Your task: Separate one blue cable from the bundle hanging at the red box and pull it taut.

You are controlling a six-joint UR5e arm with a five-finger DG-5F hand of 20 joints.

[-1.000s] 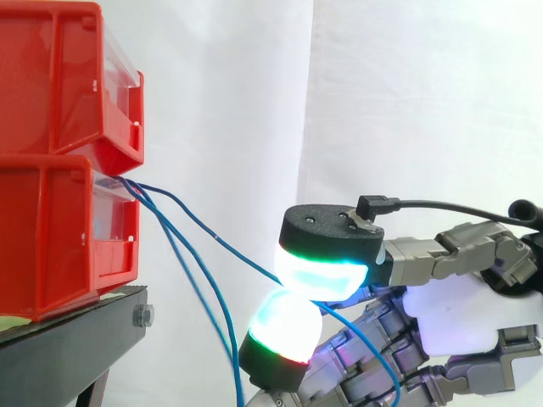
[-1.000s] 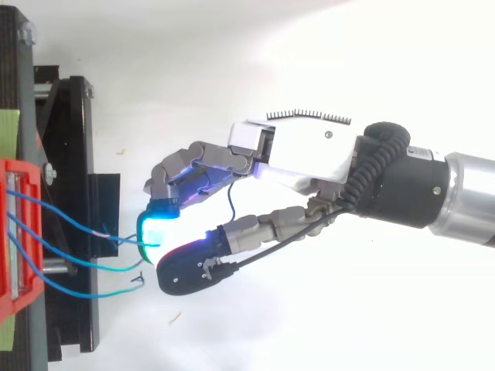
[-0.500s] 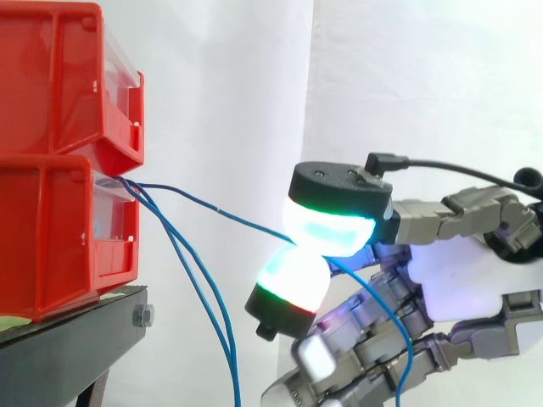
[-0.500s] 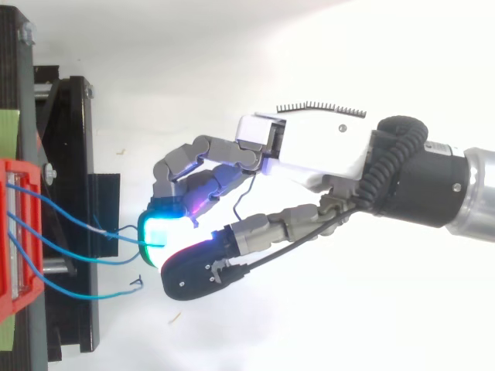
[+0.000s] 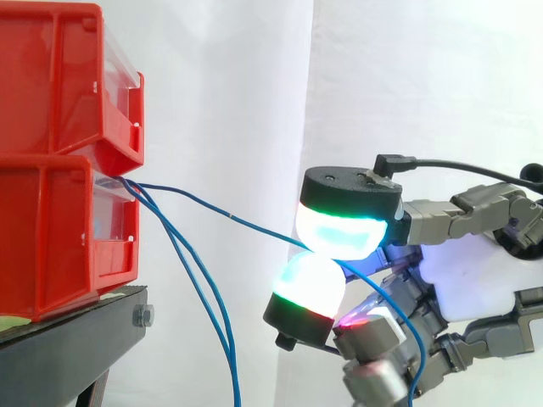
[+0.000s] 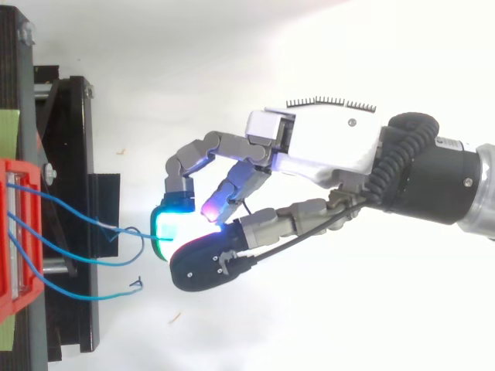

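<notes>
My hand [image 5: 462,284] is closed in a pinch, the thumb's glowing pad [image 5: 339,236] above and a fingertip pad below, with one thin blue cable [image 5: 229,218] nipped between them and the other fingers curled loosely underneath; the free tail drops behind the pads, past my palm; ahead of my fingertips the cable climbs gently to the lip of the lower red plastic bin [image 5: 59,229], so its long axis runs from bin to hand, sagging a little; I judge it not quite taut; it looks light, limp and slick, likely to slide unless pinched firmly and drawn straight along its own line; the remaining blue cables [image 5: 199,297] hang steeply, beyond and below my fingertips, apart from mine
</notes>
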